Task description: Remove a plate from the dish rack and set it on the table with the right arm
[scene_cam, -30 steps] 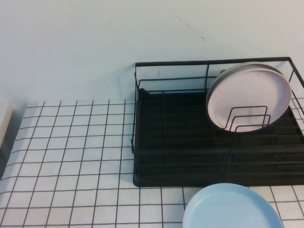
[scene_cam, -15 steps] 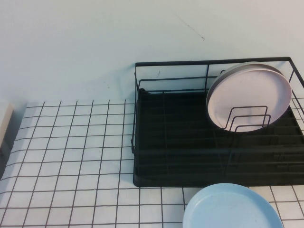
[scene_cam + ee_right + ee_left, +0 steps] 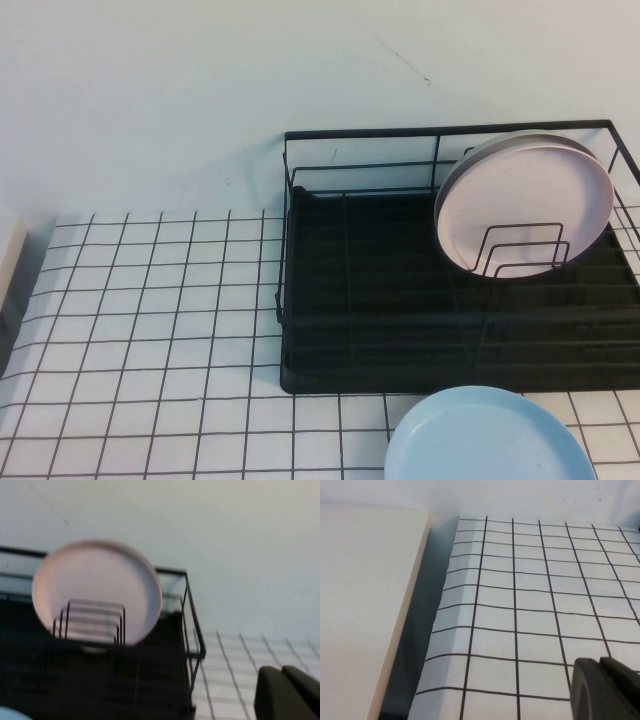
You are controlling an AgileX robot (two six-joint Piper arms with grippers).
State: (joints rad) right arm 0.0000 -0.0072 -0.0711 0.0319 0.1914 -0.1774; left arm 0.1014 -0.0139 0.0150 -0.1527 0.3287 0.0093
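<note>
The light blue plate [image 3: 485, 438] lies flat on the white grid table [image 3: 150, 330], just in front of the black wire dish rack [image 3: 380, 290]; a sliver of it also shows in the right wrist view [image 3: 5, 714]. Neither gripper shows in the high view. My right gripper [image 3: 281, 669] is shut and empty, off the right end of the rack [image 3: 192, 630] above the table [image 3: 230, 670]. My left gripper [image 3: 600, 661] is shut and empty over the table's left part [image 3: 530, 595].
A pale pink plate [image 3: 522, 205] stands upright in the rack's right back slots [image 3: 95, 592], with another plate's rim behind it. A pale slab [image 3: 360, 605] lies beside the table's left edge. A plain wall stands behind.
</note>
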